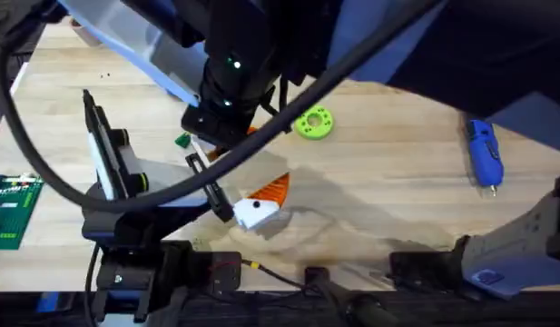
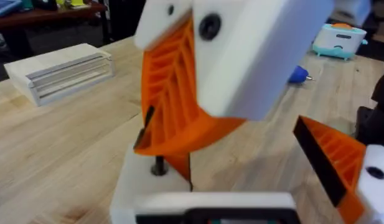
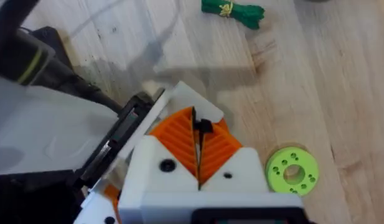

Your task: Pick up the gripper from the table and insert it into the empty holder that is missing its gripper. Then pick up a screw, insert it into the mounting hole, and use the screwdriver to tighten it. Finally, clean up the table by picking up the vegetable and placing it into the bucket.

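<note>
Item 1. My right pincer: reaches across to the left of the table, its orange pads pressed together on a small dark piece, by my judgement a screw. It hangs just over my left pincer.

Item 2. My left pincer: fingers well apart, nothing between them.

Item 3. Gripper: the orange wedge lies tight against the white holder, near the middle of the table. I judge it inserted, so step one is done.

Item 4. Mounting hole: a dark spot sits on the white mount directly under the held piece. I cannot tell whether it is the bare hole or a screw head. I take the screw as picked up but not yet seated.

Item 5. Screwdriver: lying flat on the far right, well apart from both pincers, untouched. Tightening is left.

Item 6. Vegetable: on the bare wood at far left, just beyond my right pincer. Moving it to the bucket is left.

Item 7. Green disc: on the table right of the work, no part in the job.

Tally: one step done, the second in hand, tightening and clean-up outstanding.
</note>
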Controlling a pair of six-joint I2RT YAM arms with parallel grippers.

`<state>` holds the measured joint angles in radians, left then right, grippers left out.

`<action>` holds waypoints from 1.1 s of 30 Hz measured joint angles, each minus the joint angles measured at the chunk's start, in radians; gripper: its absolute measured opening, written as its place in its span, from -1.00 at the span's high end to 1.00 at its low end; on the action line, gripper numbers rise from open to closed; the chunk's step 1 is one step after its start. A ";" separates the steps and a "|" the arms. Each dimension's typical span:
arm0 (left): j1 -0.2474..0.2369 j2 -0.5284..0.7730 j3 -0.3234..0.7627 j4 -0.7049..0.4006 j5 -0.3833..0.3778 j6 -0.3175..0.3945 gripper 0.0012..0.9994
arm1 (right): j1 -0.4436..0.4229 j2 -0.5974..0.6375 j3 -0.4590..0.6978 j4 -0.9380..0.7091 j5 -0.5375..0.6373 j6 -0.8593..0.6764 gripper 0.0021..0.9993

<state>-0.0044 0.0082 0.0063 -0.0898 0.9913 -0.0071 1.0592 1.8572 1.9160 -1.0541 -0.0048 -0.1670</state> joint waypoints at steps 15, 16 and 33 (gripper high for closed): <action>0.000 0.000 0.000 0.000 0.001 -0.001 -0.99 | 0.000 0.006 0.000 -0.005 0.000 0.026 0.99; 0.000 0.000 0.000 0.000 0.001 -0.001 -0.99 | 0.000 0.006 0.000 -0.005 0.000 0.026 0.99; 0.000 -0.001 0.000 0.000 0.003 0.006 -0.99 | -0.071 0.004 0.000 0.011 0.020 0.103 -0.82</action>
<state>-0.0044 0.0074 0.0063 -0.0902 0.9947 -0.0006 0.9879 1.8614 1.9163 -1.0427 0.0156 -0.0639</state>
